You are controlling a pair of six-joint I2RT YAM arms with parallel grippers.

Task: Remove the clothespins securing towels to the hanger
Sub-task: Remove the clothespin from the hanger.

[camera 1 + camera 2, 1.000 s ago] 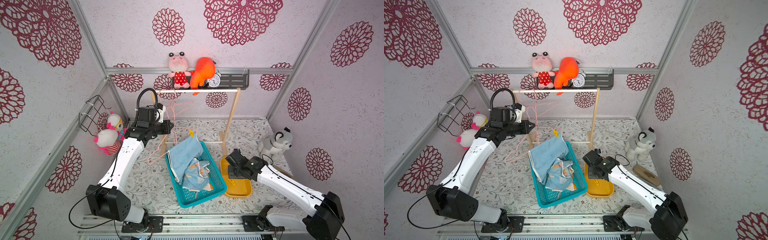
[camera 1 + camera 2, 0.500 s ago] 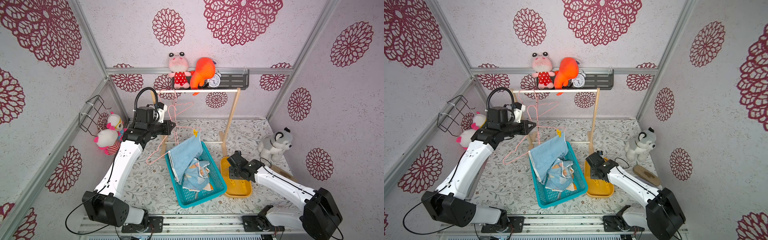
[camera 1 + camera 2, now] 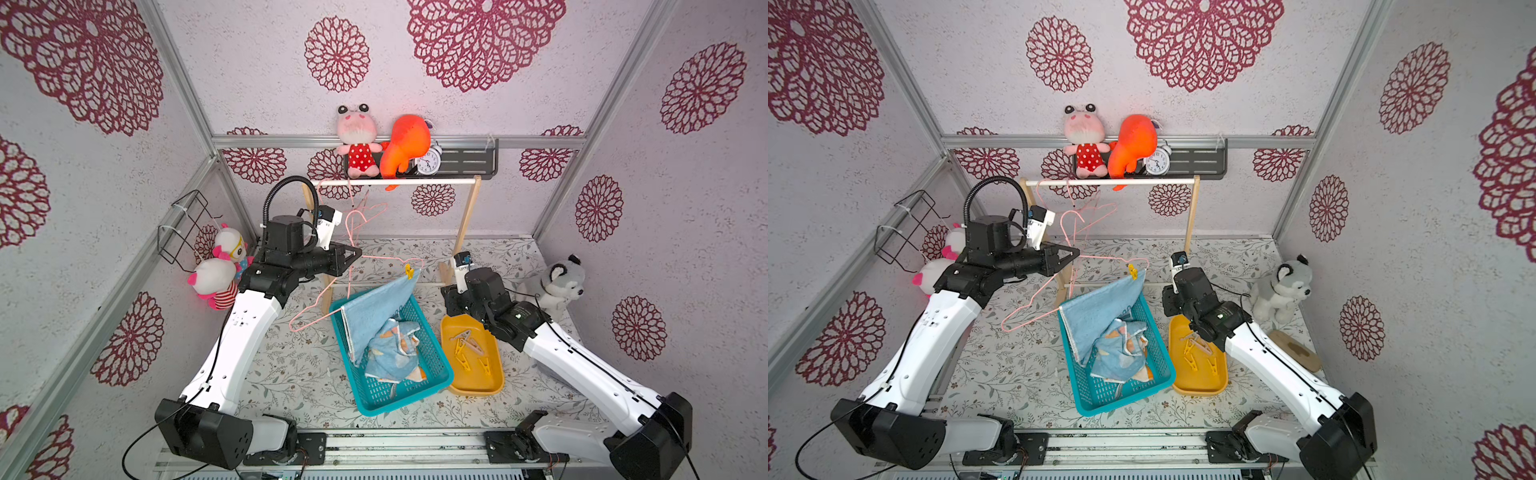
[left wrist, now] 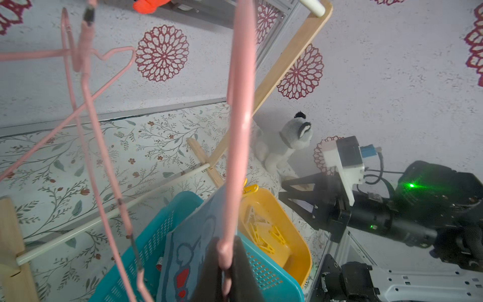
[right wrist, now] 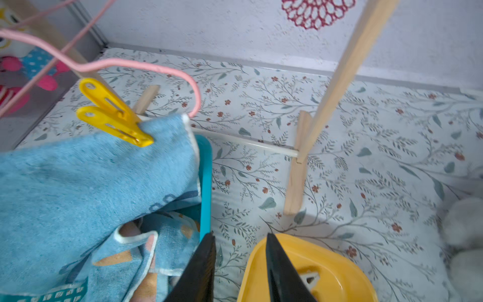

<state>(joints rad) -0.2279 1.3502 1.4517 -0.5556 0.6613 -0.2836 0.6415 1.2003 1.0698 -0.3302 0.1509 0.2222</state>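
Left gripper (image 3: pixel 356 253) is clamped tight on the pink hanger (image 4: pixel 239 146), left of centre in both top views, holding it up over the teal basket (image 3: pixel 400 409). One yellow clothespin (image 5: pixel 112 115) pins a corner of the blue towel (image 3: pixel 374 309) to the hanger's wire, just above the basket's far rim. The towel slopes down from there into the basket, where a crumpled light blue towel (image 3: pixel 395 349) lies. Right gripper (image 5: pixel 240 261), right of centre, is moving up, well above the table, jaws apart, nothing between them, over the gap between the basket and the yellow tray (image 3: pixel 473 392). Loose clothespins (image 3: pixel 466 345) lie in that tray, yellow and pale together.
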